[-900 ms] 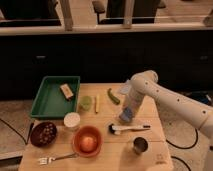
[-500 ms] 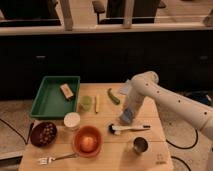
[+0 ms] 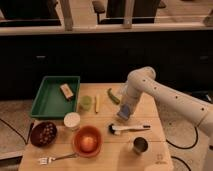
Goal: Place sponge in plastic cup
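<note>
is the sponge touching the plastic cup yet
Apart. The camera view shows the sponge lying in the green tray, with the tray's edge between it and the plastic cup.

Warm, dim light from above falls on the table (image 3: 150,116), while the cabinets (image 3: 75,55) behind the table sink almost to black. The gripper (image 3: 124,113), shut and empty above the table's middle, catches pale light; shadows on the table are soft.

A white arm (image 3: 167,97) of thick, rounded, smooth-shelled segments with a bulbous joint ends in the gripper (image 3: 124,112) above the table (image 3: 117,151).
</note>
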Controlling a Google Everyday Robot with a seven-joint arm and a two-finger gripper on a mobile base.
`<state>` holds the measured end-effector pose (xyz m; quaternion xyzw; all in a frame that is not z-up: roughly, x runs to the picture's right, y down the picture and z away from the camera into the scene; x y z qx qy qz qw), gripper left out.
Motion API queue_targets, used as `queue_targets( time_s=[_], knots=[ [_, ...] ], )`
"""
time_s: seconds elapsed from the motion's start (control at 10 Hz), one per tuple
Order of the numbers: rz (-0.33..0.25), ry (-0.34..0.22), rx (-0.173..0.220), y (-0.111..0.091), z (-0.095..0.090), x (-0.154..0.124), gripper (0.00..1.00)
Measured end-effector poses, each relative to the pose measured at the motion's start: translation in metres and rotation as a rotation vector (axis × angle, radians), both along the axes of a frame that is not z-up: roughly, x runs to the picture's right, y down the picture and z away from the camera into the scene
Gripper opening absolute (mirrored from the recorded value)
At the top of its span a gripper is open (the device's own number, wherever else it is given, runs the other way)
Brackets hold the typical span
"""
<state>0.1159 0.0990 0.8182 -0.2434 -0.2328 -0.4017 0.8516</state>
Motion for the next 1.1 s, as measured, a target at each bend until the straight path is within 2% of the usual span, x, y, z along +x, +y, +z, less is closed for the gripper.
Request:
queue_targets(
  time_s=[0.6,1.1],
  knots=[
    [-0.077,-0.054,0.014,-0.041,0.002,-0.050,0.00],
    [-0.151,-0.101,0.004,-0.063,0.012,-0.092,0.00]
  ],
)
